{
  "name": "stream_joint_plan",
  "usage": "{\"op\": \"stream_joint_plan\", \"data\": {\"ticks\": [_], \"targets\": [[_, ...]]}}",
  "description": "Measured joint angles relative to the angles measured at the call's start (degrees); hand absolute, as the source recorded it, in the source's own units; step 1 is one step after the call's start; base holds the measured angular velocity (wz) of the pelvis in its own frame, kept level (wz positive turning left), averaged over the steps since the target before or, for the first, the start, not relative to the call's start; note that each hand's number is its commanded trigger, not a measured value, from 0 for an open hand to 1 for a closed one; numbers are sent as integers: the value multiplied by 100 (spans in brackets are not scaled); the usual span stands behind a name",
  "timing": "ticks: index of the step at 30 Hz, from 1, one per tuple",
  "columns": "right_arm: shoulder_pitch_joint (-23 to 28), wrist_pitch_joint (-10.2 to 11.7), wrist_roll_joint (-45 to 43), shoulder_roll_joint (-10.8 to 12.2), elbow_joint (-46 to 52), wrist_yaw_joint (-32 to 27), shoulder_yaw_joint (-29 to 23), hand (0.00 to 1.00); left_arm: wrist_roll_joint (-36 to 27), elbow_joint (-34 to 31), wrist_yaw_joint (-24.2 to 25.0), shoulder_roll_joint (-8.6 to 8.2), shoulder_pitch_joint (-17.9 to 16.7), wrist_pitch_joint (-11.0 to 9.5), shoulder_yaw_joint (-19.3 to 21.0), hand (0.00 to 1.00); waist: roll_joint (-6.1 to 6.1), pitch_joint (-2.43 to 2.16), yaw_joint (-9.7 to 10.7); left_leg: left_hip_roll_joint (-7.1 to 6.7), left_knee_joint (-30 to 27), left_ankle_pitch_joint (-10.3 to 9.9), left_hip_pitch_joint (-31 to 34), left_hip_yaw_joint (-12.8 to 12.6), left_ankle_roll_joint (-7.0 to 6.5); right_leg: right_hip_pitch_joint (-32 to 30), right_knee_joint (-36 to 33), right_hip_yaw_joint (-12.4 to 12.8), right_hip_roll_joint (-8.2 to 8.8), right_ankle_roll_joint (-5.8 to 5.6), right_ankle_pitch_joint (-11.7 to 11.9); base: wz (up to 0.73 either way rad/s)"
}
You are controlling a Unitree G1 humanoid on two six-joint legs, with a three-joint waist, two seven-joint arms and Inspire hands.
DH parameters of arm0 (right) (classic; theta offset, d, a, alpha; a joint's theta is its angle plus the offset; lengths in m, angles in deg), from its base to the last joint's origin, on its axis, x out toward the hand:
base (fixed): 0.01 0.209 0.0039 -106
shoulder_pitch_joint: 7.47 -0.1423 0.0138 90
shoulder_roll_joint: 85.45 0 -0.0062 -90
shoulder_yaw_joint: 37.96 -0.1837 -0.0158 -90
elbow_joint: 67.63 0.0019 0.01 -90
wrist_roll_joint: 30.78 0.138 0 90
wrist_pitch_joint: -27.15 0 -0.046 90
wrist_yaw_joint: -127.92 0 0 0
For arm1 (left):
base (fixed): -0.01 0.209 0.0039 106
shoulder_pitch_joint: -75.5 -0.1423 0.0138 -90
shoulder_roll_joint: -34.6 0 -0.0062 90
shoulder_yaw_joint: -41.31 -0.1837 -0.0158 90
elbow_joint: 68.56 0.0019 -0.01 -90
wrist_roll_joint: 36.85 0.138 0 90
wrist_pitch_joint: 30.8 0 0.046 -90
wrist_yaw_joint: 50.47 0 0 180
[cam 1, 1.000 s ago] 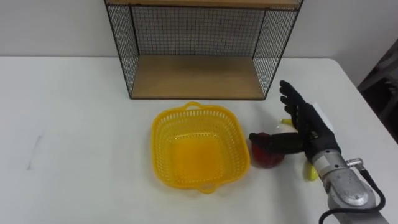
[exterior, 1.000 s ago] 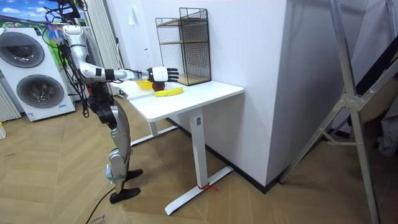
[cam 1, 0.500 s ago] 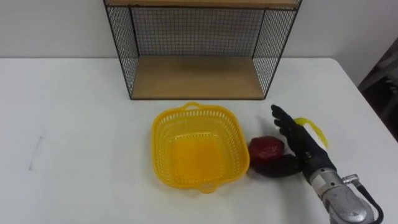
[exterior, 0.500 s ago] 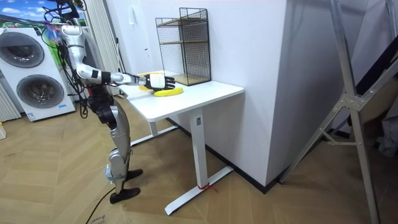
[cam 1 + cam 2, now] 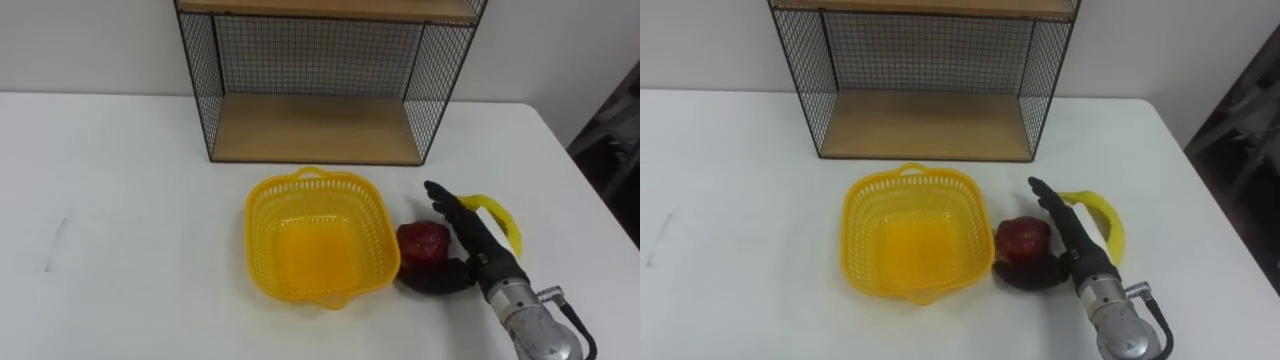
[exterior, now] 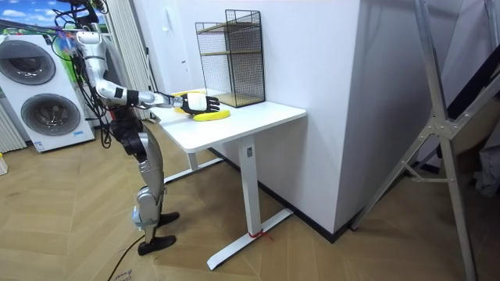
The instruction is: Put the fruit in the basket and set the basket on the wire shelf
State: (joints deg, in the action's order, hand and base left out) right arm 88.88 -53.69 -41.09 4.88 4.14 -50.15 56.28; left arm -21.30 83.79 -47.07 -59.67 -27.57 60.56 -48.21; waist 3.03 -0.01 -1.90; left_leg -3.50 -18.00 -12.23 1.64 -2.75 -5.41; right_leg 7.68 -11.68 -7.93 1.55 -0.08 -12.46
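Right hand (image 5: pixel 486 262), unclenched, flanks the apple (image 5: pixel 424 240) right of the basket (image 5: pixel 257 235); likely firm, smooth, light: grip across its widest girth.

No legible text, label or number on anything shown

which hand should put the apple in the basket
Right. The right hand is at the apple, fingers straight along its right side, thumb at its near side, close beside the basket.
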Motion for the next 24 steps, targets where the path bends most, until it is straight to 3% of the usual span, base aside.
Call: {"op": "stream_joint_plan", "data": {"ticks": [6,16,24], "targets": [[-76,73,-52,19,-139,-1,-106,100,33,0,2,0,-10,2,-2,0,3,-5,15,1,-7,1,7,10,1,-1,-1,-8,-3,2,2,0],[-195,-5,374,98,-327,-210,-208,100,30,5,-27,-3,10,2,-13,0,20,-18,22,-1,-24,-1,-6,43,3,38,12,-8,-10,2,3,1],[-27,-279,1361,134,164,-123,-260,100,38,19,7,-114,-6,0,15,0,-102,-51,31,8,-48,1,121,-7,3,-94,2,26,-17,4,6,-4]]}}
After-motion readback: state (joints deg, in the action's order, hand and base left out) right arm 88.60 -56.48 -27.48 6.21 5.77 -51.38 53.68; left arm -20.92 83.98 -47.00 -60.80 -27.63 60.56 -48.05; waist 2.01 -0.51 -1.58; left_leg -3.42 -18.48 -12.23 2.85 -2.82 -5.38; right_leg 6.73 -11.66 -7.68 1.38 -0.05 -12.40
